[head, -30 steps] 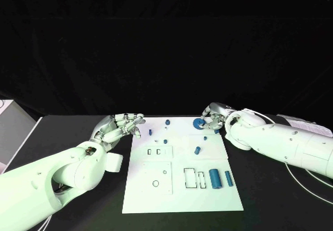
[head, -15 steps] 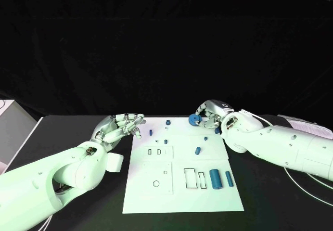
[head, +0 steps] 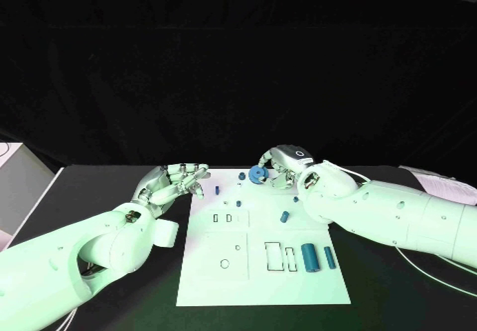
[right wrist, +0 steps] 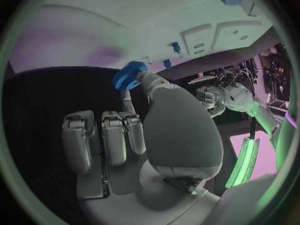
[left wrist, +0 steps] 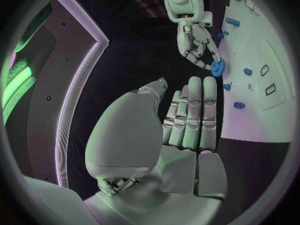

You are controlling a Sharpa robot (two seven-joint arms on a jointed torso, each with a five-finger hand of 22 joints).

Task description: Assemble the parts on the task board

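task board (head: 260, 276): white, with black outlines
parts (head: 309, 257): blue
gear (head: 258, 172) in my right robot hand (head: 279, 165): blue, ridged rim
my robot hands: silver
tabletop (head: 99, 193): black

Left hand (left wrist: 187, 120) fingers straight, right hand (left wrist: 197, 42) apparently pinching blue gear (left wrist: 217, 67), task board (left wrist: 265, 60) beside

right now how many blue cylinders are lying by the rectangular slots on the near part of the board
2: a thick blue cylinder just right of the slots, and a thinner one beside it, nearer the task board's right edge. Both lie flat; none looks hidden.
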